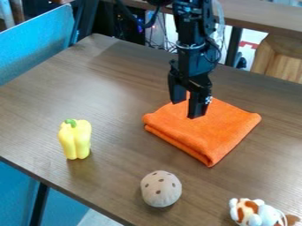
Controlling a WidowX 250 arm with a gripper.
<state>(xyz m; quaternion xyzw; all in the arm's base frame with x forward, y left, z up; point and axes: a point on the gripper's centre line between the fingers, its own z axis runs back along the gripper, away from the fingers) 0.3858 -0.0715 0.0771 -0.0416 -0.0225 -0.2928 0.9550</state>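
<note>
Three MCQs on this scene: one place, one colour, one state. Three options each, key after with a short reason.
1. Where in the view is the pepper?
A) On top of the folded cloth
B) Right of the folded cloth
C) Left of the folded cloth

2. What colour is the folded cloth?
A) Blue
B) Orange
C) White

3. How are the fingers of the gripper?
A) Apart
B) Shut on the pepper
C) Shut on nothing

Key:
1: C, the pepper stands on bare table to the left, with wood showing between it and the cloth.
2: B, its top and folded edges are orange.
3: A, a gap shows between the fingertips.
</note>
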